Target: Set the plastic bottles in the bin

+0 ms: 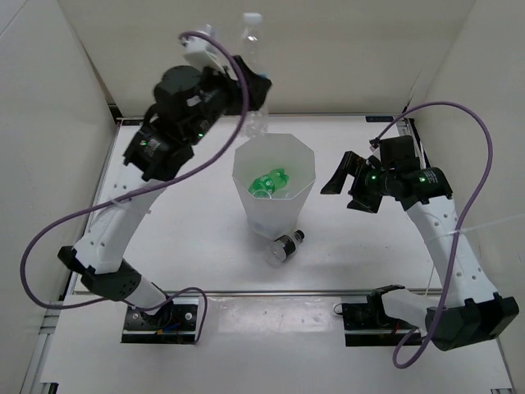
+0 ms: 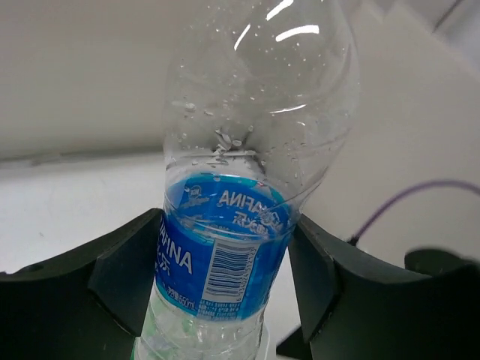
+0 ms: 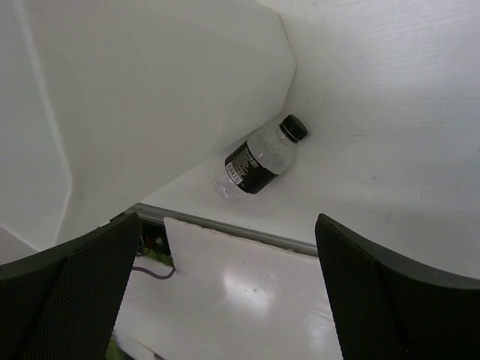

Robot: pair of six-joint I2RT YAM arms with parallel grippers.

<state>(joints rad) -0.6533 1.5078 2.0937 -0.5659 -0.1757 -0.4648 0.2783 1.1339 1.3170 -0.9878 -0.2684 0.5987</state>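
Observation:
My left gripper (image 1: 250, 90) is raised above the back of the table, just behind the bin, and is shut on a clear plastic bottle with a blue label (image 1: 250, 37). In the left wrist view both fingers (image 2: 124, 277) press on the label of that bottle (image 2: 255, 112). The white octagonal bin (image 1: 305, 187) stands mid-table with a green bottle (image 1: 269, 182) lying inside. A clear bottle with a black label and black cap lies on the table against the bin's front foot, and shows as the black-labelled bottle (image 3: 259, 161) beside the bin wall (image 3: 150, 97). My right gripper (image 1: 353, 185) hangs open to the right of the bin, nothing between its fingers (image 3: 225, 300).
White walls enclose the table on the left, back and right. A metal rail (image 1: 262, 291) runs along the near edge in front of both arm bases. Purple cables (image 1: 49, 238) loop beside each arm.

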